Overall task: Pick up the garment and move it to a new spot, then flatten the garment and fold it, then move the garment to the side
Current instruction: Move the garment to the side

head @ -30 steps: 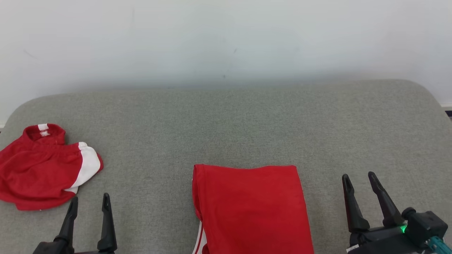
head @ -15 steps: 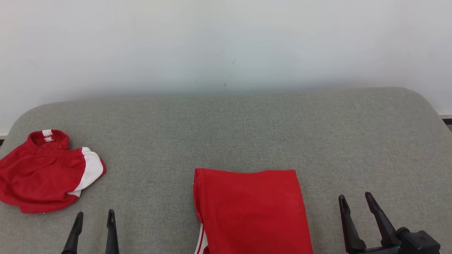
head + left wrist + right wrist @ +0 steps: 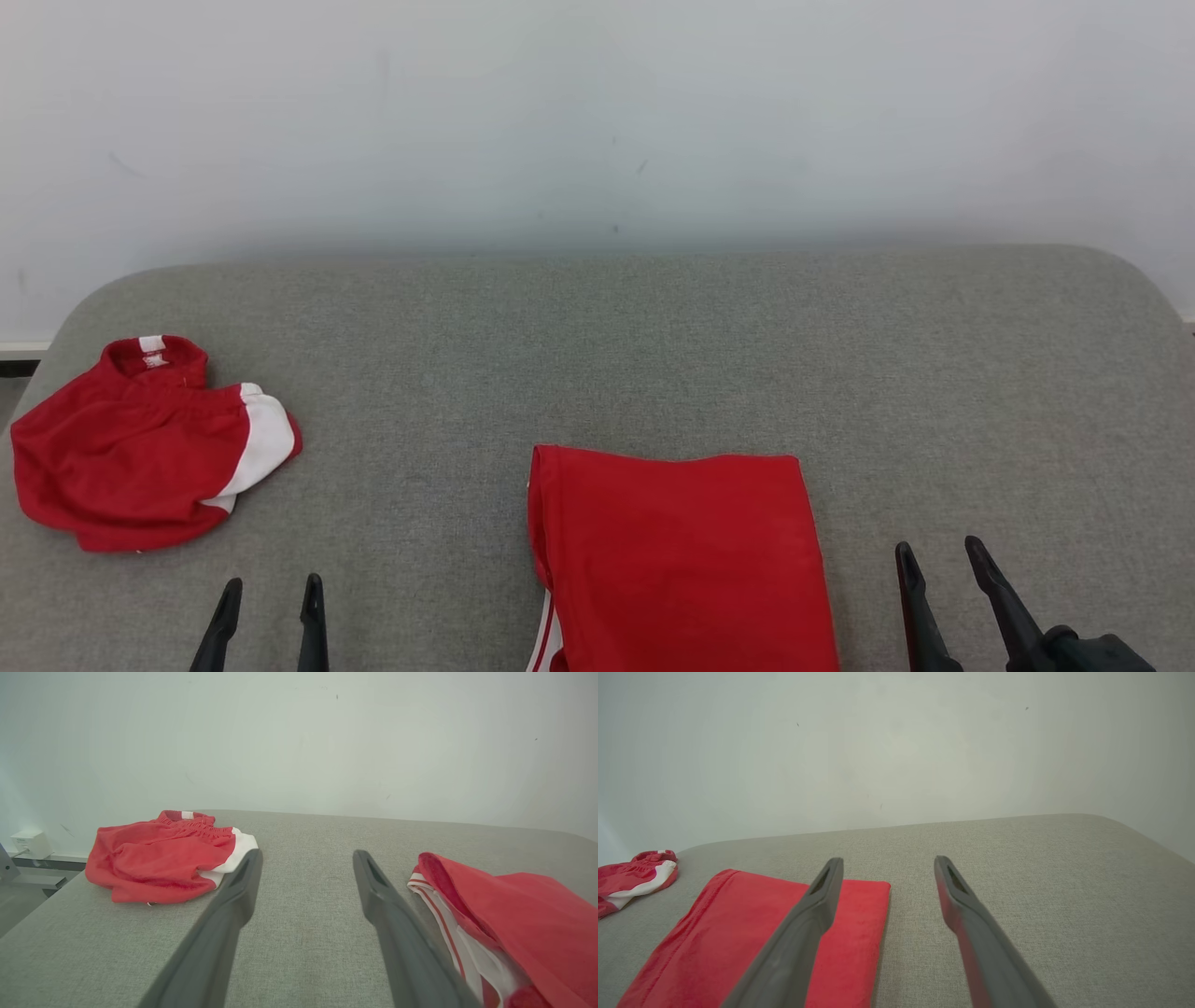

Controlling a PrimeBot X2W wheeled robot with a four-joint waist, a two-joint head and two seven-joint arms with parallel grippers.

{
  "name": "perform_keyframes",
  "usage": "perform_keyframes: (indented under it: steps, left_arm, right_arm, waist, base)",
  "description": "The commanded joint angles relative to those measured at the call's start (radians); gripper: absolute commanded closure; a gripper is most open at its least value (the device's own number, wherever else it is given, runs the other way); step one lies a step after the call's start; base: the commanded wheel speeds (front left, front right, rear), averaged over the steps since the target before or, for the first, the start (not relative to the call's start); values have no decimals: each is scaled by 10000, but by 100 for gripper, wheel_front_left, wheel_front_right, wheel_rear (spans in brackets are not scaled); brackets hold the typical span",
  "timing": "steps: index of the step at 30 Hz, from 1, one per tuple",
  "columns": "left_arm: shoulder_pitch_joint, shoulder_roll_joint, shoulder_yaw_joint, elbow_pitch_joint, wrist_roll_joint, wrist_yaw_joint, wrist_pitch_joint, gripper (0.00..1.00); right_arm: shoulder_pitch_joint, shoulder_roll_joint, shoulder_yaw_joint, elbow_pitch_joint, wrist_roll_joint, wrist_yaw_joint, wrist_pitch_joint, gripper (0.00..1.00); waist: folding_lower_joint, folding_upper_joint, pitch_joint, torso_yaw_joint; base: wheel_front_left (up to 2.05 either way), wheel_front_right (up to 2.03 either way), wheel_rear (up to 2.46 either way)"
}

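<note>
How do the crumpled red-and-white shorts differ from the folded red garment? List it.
The crumpled red-and-white shorts lie bunched; the folded red garment lies flat, rectangular. The shorts sit far left; the garment sits centre front. The shorts show a broad white panel; the garment only thin stripes at its left edge. Both rest on the grey padded surface.

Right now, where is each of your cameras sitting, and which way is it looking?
Head view: on my head, looking forward and down at the grey cushion and wall; left gripper and right gripper poke up, both open.
Left wrist view: on my left wrist, low, looking along its fingers, crumpled red shorts left of them, folded red garment right.
Right wrist view: on my right wrist, looking along its fingers over the folded red garment toward the wall.
Shared: both wrist views show both red clothes.
</note>
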Motion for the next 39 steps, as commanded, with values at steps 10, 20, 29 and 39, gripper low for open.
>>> perform_keyframes:
  steps: [10,20,29,39]
  left_arm:
    - [101,65,16,-95,-93,-143,-4,0]
    - [-9,43,47,-61,-13,-151,-4,0]
    - [-204,11,-41,-6,45,-114,-4,0]
    - [-621,-19,-330,70,-42,-53,-4,0]
  right_arm:
    - [49,48,66,179,-20,-25,-35,0]
    - [-123,41,154,201,20,-25,-26,0]
    - [-988,-188,595,412,-49,-25,230,0]
    - [-2451,-131,757,2010,-158,-25,1166,0]
  waist:
    - [0,0,26,-3]
    - [0,0,121,6]
    - [0,0,328,101]
    - [0,0,887,516]
  base:
    - [0,0,0]
    - [0,0,0]
    - [0,0,0]
    - [0,0,0]
